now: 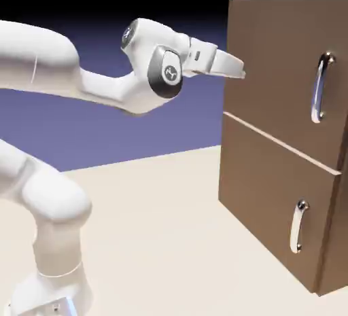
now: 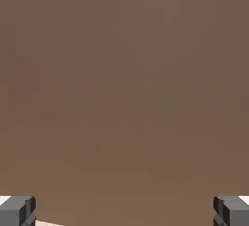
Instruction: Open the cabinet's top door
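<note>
So the gripper (image 1: 239, 71) sits in the upper middle of the exterior view, pointing roughly level toward the right, with its tip right up at the left edge of the cabinet (image 1: 272, 192). Whether it actually touches the wood there, I can't tell from this angle. In the hand view the two grey fingertips (image 2: 17, 210) sit way out at the bottom left and bottom right corners with nothing between them, so the jaws are spread wide and gripping nothing. Everything else in that view is just flat brown wood filling the frame, plus a tiny pale sliver at the bottom left edge. Moving back from the gripper, the white arm (image 1: 61, 63) comes in from the upper left of the exterior view, bends at a wrist with a dark grey round cap, and its base column stands in the lower left corner. The top door (image 1: 279, 70) takes up the upper right of the frame, shut flush, with its long curved chrome handle (image 1: 319, 87) near the right edge, well apart from the gripper. A pale strip separates it from the lower door (image 1: 272, 199), which has a shorter chrome handle low on the right. The cabinet stands on a pale beige table (image 1: 156, 219) against a blue-violet backdrop.
</note>
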`<action>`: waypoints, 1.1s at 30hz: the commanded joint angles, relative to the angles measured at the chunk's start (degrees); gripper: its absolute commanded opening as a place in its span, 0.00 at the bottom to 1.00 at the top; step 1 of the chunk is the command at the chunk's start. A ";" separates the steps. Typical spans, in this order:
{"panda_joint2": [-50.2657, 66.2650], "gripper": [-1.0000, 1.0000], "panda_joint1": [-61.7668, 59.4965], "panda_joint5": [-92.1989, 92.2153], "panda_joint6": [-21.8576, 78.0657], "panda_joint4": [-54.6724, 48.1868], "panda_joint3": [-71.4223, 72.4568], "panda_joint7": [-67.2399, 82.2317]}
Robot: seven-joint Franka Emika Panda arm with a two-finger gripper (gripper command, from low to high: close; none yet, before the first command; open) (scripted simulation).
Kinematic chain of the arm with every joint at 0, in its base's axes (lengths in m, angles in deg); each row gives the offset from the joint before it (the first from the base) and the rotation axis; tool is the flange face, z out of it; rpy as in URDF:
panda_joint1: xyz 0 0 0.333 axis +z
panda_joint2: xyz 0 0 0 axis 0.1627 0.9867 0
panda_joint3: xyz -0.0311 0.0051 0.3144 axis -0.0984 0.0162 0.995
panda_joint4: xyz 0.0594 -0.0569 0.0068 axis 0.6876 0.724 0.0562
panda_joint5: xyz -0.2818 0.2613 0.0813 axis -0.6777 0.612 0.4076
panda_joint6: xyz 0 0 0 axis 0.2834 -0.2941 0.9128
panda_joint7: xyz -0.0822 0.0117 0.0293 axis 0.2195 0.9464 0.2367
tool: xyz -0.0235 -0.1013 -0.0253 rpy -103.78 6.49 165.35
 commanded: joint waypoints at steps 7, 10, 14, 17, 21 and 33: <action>-4.28 0.50 8.01 -17.45 0.59 -4.70 -8.86 -10.21; -6.12 0.50 11.44 -24.92 0.84 -6.71 -12.65 -14.58; -8.57 0.50 16.01 -34.89 1.18 -9.40 -17.71 -20.42; -10.40 0.50 19.45 -42.36 1.43 -11.41 -21.51 -24.79; -12.85 0.50 24.02 -52.33 1.76 -14.10 -26.57 -30.62; -20.02 0.50 37.41 -81.50 2.74 -21.95 -41.38 -47.70</action>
